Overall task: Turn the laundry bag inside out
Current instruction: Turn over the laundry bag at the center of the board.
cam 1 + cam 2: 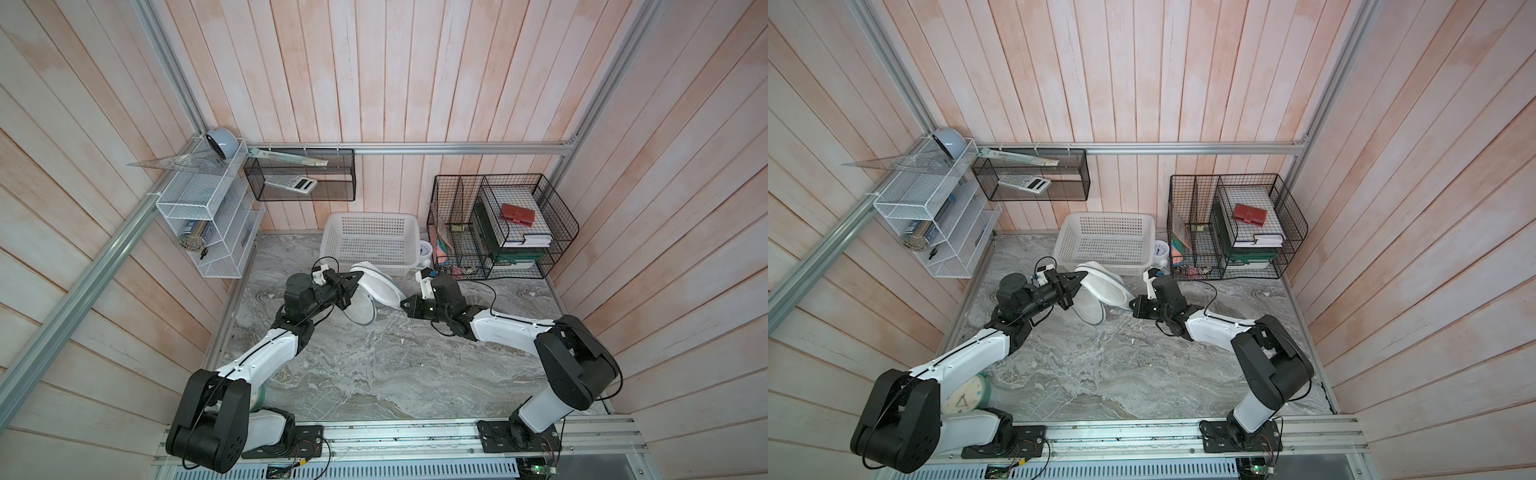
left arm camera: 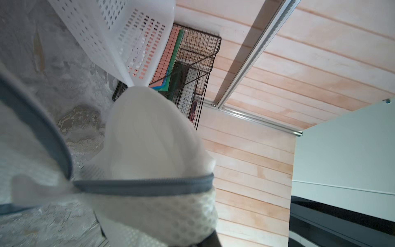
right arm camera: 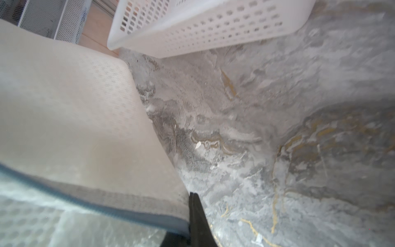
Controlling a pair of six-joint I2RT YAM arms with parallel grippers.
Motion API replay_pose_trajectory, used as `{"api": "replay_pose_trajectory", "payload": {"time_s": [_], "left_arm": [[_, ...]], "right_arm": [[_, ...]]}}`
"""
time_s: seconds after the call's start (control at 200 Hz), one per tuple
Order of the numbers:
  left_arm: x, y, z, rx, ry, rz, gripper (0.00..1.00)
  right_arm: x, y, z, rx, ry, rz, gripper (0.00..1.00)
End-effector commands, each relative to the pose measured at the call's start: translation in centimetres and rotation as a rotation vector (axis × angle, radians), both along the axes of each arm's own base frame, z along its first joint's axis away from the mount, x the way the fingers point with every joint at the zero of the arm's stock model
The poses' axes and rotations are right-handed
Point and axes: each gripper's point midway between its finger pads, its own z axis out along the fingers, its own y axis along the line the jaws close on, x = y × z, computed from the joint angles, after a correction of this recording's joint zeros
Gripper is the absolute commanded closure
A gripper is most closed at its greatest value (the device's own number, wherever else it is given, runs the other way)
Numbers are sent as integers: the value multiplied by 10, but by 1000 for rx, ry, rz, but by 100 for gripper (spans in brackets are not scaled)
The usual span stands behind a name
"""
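Right up against the left wrist lens: white mesh and grey trim of the laundry bag [image 2: 149, 132], blurred, with the same fabric crowding the right wrist view too. Seen in both top views as two round trimmed panels splayed open like a clam, slung between the two arms over the far middle of the marble table [image 1: 374, 365]. Rides high on the far panel, droops toward the tabletop with the near one (touching or just clear, cannot tell). Hangs just in front of the white plastic basket [image 1: 330, 241], overlapping its near wall from above.

Over to the left gripper [image 1: 352, 282]: reaches in from the left, jaws pressed together, pinching the bag's left side by the grey zipper band. Shows only a sliver of dark finger [image 2: 210, 240] under the mesh in its own wrist view.

Now the right gripper [image 1: 404, 305]: angled in low from the right, jaws closed on the bag's right edge, nipping the trim. Shows one black finger [image 3: 196, 216] tight against the rim in the right wrist view.

Further out: black wire rack [image 1: 557, 216] of books at the far right, white mesh shelf [image 1: 199, 249] on the left wall, round clock [image 1: 963, 395] tucked under the left arm, near left.
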Motion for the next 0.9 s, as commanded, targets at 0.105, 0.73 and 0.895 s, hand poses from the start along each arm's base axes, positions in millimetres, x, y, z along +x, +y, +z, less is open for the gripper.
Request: {"api": "replay_pose_trajectory", "payload": {"time_s": [0.105,0.73,0.895], "left_arm": [[-63,-9,-21,284,-35,-307,100],[-56,8,-46,624,-93,-376,100],[-52,7,-49,630,-94,-379,100]], "right_arm": [[48,-36,2,4,-162,-83,100],[-31,-47,46,-394,-370,232,42],[-43,-26,66,-381,-418,341,29]]}}
